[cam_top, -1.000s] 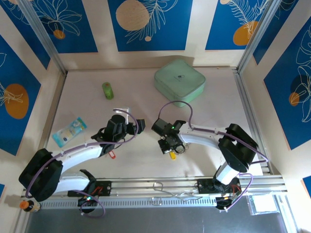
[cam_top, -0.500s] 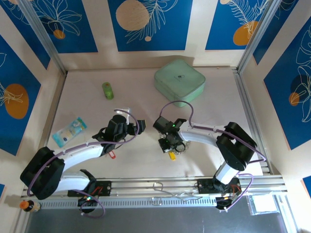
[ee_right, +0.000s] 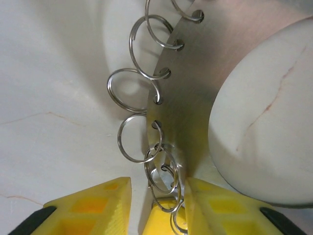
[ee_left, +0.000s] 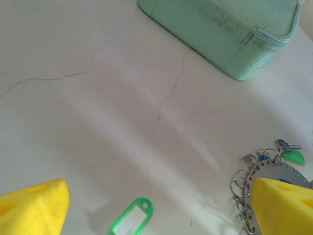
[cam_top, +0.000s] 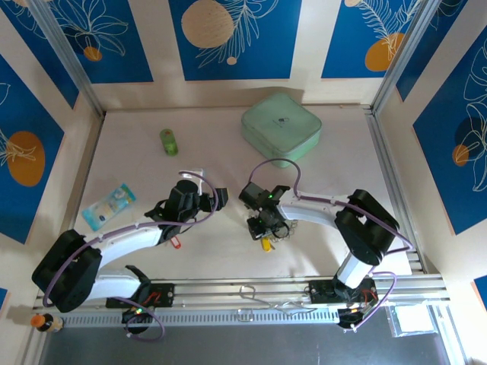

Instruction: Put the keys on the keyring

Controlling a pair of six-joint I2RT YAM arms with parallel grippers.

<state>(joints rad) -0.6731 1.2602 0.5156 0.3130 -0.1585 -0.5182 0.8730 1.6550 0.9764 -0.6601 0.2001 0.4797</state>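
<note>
Directly between the parted fingers of the right end effector (ee_right: 157,188) runs the rim of the keyring (ee_right: 182,98). It is a flat silvery band with holes along its edge and wire split rings looped through them. The fingers stand released, with a gap showing at the left one. A yellow tag (ee_right: 164,221) lies low in that same gap, among the small rings.

The left end effector (ee_left: 159,196) is spread wide and grasps nothing. A green-framed tag (ee_left: 132,223) lies on the counter (ee_left: 98,107) between its fingers. The keyring's other side shows at its right finger, with a blue key (ee_left: 286,145) and a green tag (ee_left: 294,156) just beyond. Behind it, beside the arm, lies a red tag (cam_top: 176,243). Ahead of it, well apart, sits the green box (ee_left: 225,34).
</note>
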